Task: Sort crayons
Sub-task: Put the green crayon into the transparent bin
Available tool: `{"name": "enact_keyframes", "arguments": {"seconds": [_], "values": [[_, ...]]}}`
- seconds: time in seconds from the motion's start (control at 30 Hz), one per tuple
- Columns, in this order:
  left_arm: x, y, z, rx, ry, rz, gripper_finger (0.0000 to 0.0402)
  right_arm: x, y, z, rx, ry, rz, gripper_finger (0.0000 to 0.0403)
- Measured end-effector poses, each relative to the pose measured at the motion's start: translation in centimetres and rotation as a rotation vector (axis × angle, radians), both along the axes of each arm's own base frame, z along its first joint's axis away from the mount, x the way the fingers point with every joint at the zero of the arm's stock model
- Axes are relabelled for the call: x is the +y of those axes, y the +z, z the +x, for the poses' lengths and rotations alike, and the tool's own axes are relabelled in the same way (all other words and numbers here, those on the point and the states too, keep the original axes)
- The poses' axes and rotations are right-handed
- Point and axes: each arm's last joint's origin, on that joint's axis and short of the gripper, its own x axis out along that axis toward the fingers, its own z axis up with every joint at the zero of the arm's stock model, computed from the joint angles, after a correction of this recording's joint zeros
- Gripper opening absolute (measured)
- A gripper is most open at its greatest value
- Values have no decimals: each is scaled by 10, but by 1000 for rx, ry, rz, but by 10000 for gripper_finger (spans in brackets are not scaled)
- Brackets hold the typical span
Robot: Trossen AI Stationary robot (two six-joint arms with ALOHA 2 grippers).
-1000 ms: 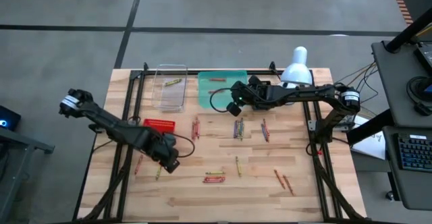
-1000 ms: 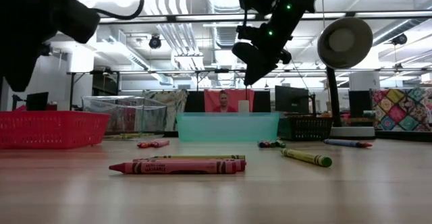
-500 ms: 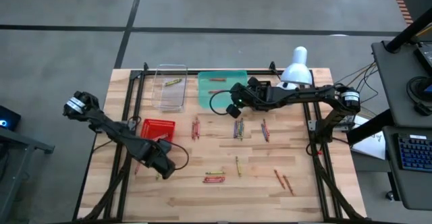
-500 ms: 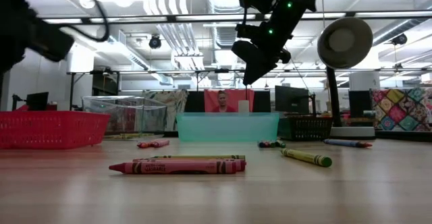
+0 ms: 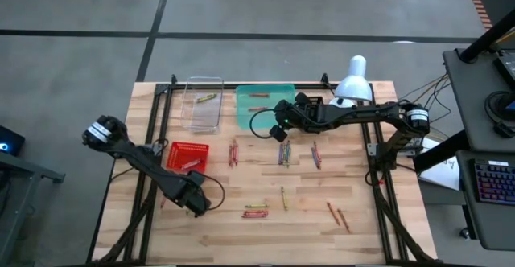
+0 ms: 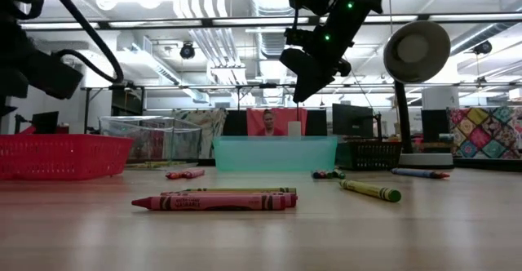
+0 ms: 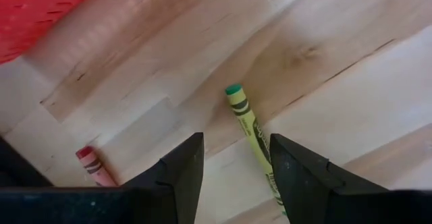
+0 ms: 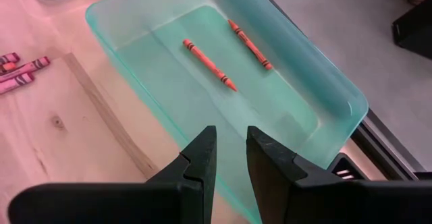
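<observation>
Wood table (image 5: 362,186): left gripper (image 5: 195,204) now wider, moved nearer front edge.

Your left gripper (image 5: 195,206) has moved toward the lower left of the high view, away from the red mesh basket (image 5: 188,156). Its jaws have opened wider, and they now stand over a yellow-green wax crayon (image 7: 251,125) on the wood.

No readable text or numbers anywhere, except on the crayon wrappers (image 6: 214,200).
</observation>
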Motion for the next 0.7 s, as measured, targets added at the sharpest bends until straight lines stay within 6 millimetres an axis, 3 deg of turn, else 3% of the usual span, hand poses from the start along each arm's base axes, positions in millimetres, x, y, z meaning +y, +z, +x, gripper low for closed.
{"name": "enact_keyframes", "arguments": {"seconds": [0.37,0.7], "values": [[-1,-14,2,-26,-2,-7,143,0,0,0,1,0,0,73],[-1,-14,2,-50,-2,-23,31,0,0,0,1,1,0,73]]}}
